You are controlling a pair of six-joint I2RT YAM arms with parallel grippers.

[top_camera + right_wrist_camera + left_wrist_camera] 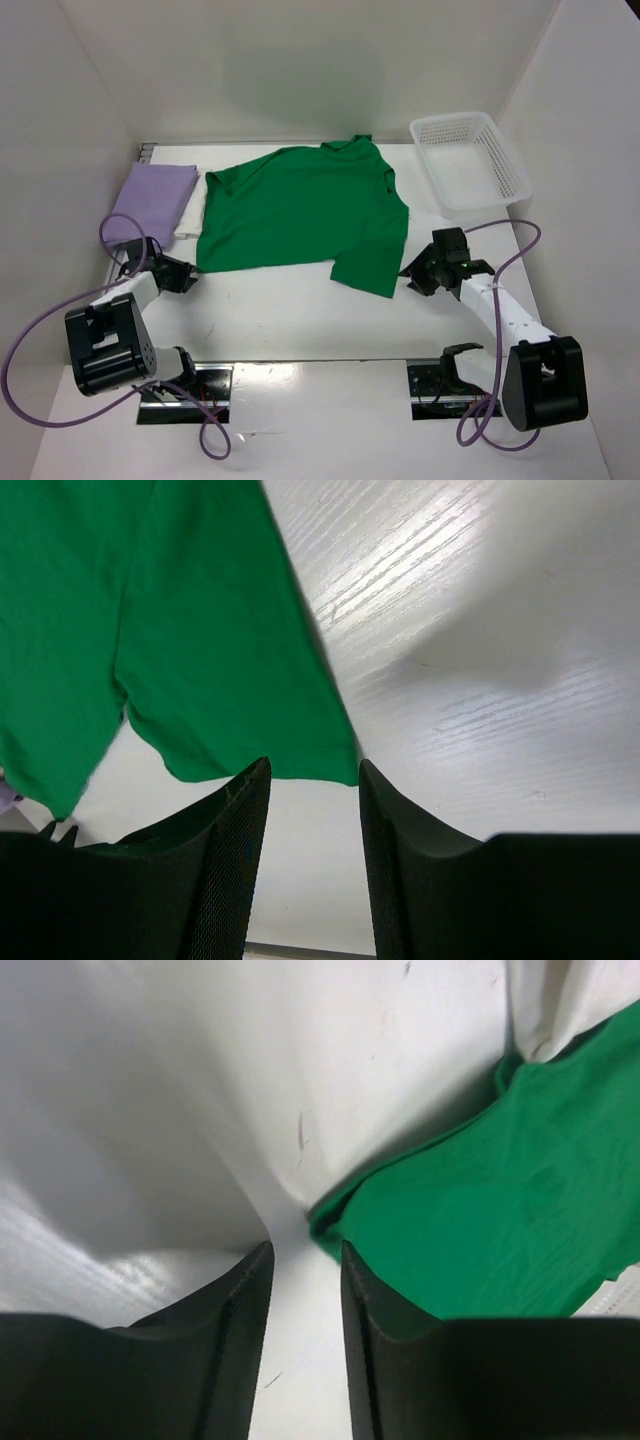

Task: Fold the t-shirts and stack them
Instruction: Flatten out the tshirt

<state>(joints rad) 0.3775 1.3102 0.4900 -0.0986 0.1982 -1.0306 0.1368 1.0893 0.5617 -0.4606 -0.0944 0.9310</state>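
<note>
Green shirt (300, 205): lies spread flat, basket (470, 122) at its right, lavender shirt (152, 200) and white shirt (192, 215) at its left. Left gripper (305, 1260), right gripper (313, 770): sit slightly parted, empty, at its near corners.

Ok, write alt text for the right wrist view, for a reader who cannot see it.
A corner of a bright green t-shirt lies flat on a white table, its hem just ahead of the open right pincer. The pincer's two black fingers rise from the bottom edge, holding nothing.
</note>
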